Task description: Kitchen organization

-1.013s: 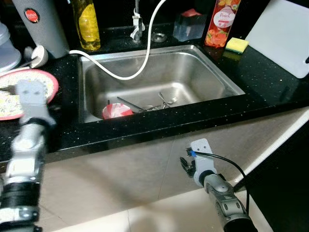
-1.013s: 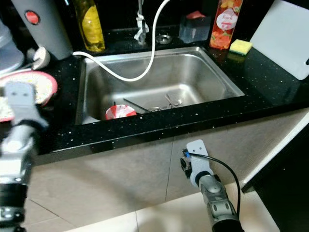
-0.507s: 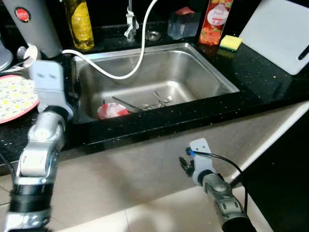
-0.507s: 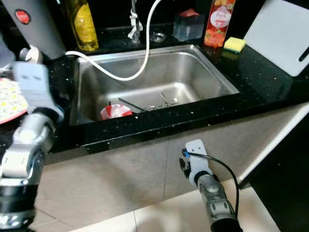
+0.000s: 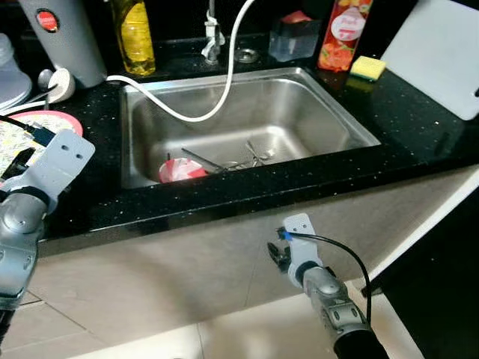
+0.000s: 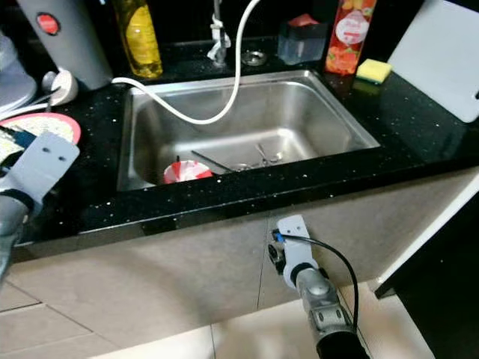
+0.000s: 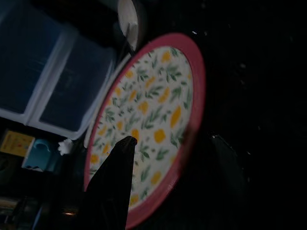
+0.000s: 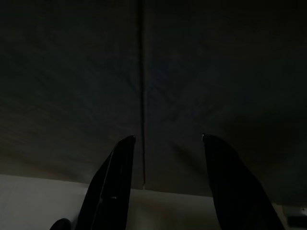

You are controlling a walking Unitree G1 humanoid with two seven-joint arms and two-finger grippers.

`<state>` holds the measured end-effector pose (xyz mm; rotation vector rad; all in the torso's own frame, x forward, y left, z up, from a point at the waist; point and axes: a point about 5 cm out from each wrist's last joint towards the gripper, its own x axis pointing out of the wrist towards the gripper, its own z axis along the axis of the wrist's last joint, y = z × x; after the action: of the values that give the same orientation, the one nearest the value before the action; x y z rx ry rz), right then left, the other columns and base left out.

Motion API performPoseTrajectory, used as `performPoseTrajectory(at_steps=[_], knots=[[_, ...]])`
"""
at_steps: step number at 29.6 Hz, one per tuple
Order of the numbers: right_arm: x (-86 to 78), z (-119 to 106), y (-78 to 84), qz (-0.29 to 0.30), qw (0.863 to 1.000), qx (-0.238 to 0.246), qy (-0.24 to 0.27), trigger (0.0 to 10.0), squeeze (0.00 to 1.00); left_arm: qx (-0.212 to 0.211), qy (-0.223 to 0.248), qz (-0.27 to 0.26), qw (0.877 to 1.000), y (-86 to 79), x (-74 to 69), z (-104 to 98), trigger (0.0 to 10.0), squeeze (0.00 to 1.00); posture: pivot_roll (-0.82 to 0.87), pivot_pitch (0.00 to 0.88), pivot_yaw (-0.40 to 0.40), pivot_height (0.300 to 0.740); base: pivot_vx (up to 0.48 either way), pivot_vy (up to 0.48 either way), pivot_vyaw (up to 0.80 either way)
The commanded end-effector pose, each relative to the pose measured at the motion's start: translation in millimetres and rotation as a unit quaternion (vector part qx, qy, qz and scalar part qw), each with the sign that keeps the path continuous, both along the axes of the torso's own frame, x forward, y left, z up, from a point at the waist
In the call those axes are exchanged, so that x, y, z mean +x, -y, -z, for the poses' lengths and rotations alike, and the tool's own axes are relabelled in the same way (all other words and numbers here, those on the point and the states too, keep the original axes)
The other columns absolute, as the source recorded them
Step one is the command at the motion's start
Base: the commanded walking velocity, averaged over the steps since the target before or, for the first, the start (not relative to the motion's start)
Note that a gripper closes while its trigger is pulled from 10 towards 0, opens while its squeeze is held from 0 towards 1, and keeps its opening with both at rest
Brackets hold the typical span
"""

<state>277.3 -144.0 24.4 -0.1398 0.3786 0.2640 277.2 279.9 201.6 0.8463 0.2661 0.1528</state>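
Observation:
A pink-rimmed plate with a yellow and green floral print lies on the black counter left of the sink. My left gripper is open and low over the plate's near rim. One finger is above the plate, the other above the dark counter. In the left eye view the left gripper points left from its grey wrist plate. A red and white bowl and some cutlery lie in the steel sink. My right gripper hangs open before the cabinet front.
A white hose loops over the sink to the counter on its left. Behind the sink stand a yellow bottle, a grey cylinder, a clear box and a red bottle. On the right are a yellow sponge and a white board.
The head camera swayed. My left arm has stayed at about the same height, its gripper now pointing left at the plate. The right arm hangs much as before.

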Motion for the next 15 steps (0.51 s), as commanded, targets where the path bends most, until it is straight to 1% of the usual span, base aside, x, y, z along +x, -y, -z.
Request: performPoseTrajectory(at_steps=[1,5,6,7,10,12,14,15], knots=[[0.4,2,0.5,0.005,1.000,0.003,-0.001,10.0,0.00,0.011,-0.022,0.018,1.000,6.6,2.0,0,10.0,0.00,0.12,0.000,0.011,0.740,0.000,0.000,0.00],[0.5,2,0.0,0.005,1.000,0.003,0.000,10.0,0.00,0.011,-0.032,0.028,0.999,10.6,1.6,2,10.0,0.00,0.12,0.000,0.013,0.740,0.000,0.000,0.00],[0.1,2,0.1,0.007,1.000,0.004,0.000,10.0,0.00,0.020,-0.037,0.049,0.998,14.7,0.6,4,10.0,0.00,0.11,0.000,0.018,0.740,0.000,0.000,0.00],[0.1,2,0.1,0.007,1.000,0.004,0.000,10.0,0.00,0.020,-0.037,0.049,0.998,14.7,0.6,4,10.0,0.00,0.11,0.000,0.018,0.740,0.000,0.000,0.00],[-0.1,3,1.0,0.011,1.000,0.005,0.000,10.0,0.00,0.038,-0.052,0.074,0.995,18.9,-1.6,9,10.0,0.00,0.11,0.000,0.019,0.740,0.000,0.000,0.00],[-0.1,3,1.3,0.012,1.000,0.005,0.000,10.0,0.00,0.024,-0.048,0.061,0.997,17.2,-1.1,10,10.0,0.00,0.11,0.000,0.017,0.740,0.000,0.000,0.00],[0.2,3,1.3,0.012,1.000,0.005,0.000,10.0,0.00,-0.005,-0.038,0.049,0.998,16.5,0.3,9,10.0,0.00,0.12,0.000,0.015,0.740,0.000,0.000,0.00],[0.2,3,1.3,0.012,1.000,0.005,0.000,10.0,0.00,-0.005,-0.038,0.049,0.998,16.5,0.3,9,10.0,0.00,0.12,0.000,0.015,0.740,0.000,0.000,0.00]])
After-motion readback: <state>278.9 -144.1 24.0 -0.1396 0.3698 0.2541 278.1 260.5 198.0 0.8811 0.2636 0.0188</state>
